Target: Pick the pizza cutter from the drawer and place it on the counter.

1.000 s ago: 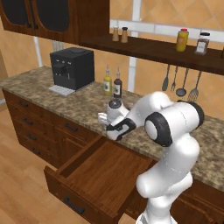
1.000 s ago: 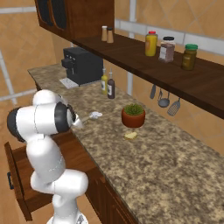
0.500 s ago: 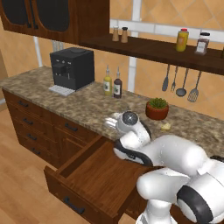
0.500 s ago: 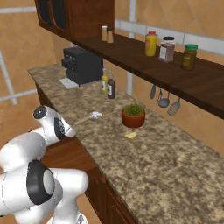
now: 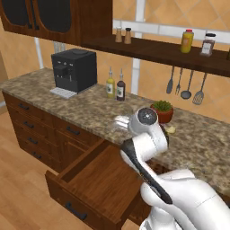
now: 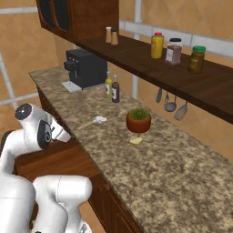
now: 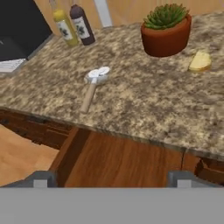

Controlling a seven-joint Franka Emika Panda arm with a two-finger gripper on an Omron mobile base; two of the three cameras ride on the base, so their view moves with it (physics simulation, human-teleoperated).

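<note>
A: Start nearest the hand. What's under it?

B: The open drawer (image 7: 127,164), its dark wood floor running from the bottom of the hand view up to the counter's front edge. The gripper (image 7: 109,180) sits low over it; two grey fingertips (image 7: 40,179) poke up at about 7 and 5 o'clock, set wide apart with nothing between them.

A: And the pizza cutter?

B: Already out on the counter (image 7: 144,109). The pizza cutter (image 7: 93,87) lies flat on the granite past the rounded edge, at roughly 11 o'clock from the gap between the jaws, well clear of them.

A: Which way does it run?

B: Handle toward the drawer, pale head away: its long axis goes from about 7 to 1 o'clock in the hand view (a slight lean, not square to the edge). In the right base view the pizza cutter (image 6: 90,122) lies just beyond the arm's wrist.

A: Farther back?

B: A potted plant (image 7: 166,28) at 1 o'clock, a yellow chunk (image 7: 200,61) beside it, and two bottles (image 7: 73,25) at 11 o'clock by the coffee machine (image 5: 74,69).

A: So what's left?

B: I'd judge the placing done; any further move would be away from the cutter, not toward it.
</note>
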